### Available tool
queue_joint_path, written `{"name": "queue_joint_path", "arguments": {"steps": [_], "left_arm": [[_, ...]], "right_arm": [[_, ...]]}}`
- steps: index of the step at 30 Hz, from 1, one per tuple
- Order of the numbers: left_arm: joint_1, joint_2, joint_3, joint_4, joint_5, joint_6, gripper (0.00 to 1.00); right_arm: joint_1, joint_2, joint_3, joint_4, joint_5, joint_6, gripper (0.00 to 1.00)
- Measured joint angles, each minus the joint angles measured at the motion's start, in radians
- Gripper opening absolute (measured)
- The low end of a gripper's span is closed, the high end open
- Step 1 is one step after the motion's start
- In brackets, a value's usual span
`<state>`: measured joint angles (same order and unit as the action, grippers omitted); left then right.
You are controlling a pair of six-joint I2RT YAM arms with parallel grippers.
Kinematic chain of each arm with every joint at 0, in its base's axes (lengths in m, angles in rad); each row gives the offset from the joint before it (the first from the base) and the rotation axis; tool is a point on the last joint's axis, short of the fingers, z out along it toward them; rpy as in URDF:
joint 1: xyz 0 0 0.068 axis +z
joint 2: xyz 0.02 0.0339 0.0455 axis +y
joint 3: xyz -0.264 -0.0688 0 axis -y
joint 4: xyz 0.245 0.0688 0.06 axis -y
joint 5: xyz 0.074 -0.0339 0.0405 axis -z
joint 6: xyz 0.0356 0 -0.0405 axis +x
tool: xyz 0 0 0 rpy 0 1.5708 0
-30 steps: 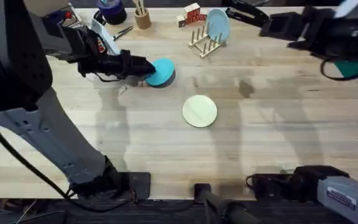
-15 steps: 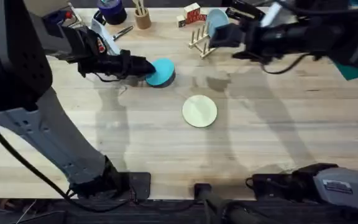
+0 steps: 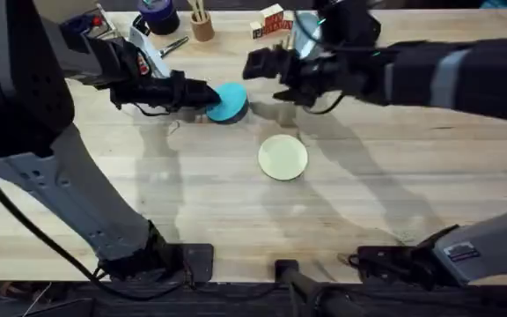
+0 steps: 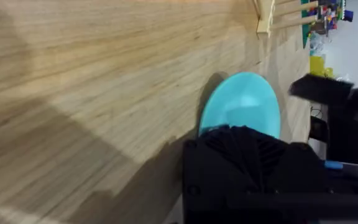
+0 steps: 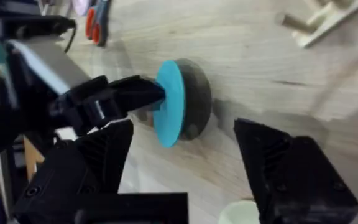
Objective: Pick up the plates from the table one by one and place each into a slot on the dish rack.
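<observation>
The turquoise plate [image 3: 230, 101] is held tilted on its edge just above the table [image 3: 394, 167], with my left gripper [image 3: 202, 95] shut on its near rim. In the left wrist view a black finger [image 4: 241, 158] covers the plate's [image 4: 241, 102] lower part. My right gripper [image 3: 268, 77] has reached across and hangs open just right of that plate; in its wrist view the plate [image 5: 169, 102] stands ahead of the gripper [image 5: 185, 134], apart from it. The cream-yellow plate [image 3: 282, 157] lies flat mid-table. The dish rack [image 3: 290, 63] stands behind, partly hidden by the right arm.
A sky-blue plate [image 3: 304, 31] stands in the rack. At the back edge are a cup of sticks [image 3: 202, 25], a dark round jar [image 3: 157, 14], a red-and-white box [image 3: 274, 19] and a small metal tool [image 3: 174, 44]. The near half of the table is bare wood.
My right arm has swung from the far right across the rack to just beside the turquoise plate. The left arm and its plate have stayed put.
</observation>
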<state>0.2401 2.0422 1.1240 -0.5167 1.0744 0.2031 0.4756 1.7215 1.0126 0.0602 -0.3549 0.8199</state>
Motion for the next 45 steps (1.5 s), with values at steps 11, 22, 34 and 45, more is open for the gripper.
{"name": "queue_joint_path", "arguments": {"steps": [11,22,34,45], "left_arm": [[0.0,0.0,0.0,0.0,0.0,0.0,0.038],[0.0,0.0,0.0,0.0,0.0,0.003,0.038],[0.0,0.0,0.0,-0.001,0.0,0.004,0.039],[0.0,0.0,0.0,0.0,0.0,0.004,0.038]], "right_arm": [[0.141,0.06,0.0,0.071,0.205,0.234,0.962],[0.17,0.118,0.01,0.191,0.303,0.379,0.946],[0.215,0.17,0.068,0.197,0.31,0.412,0.824],[0.226,0.202,0.069,0.189,0.319,0.414,0.432]]}}
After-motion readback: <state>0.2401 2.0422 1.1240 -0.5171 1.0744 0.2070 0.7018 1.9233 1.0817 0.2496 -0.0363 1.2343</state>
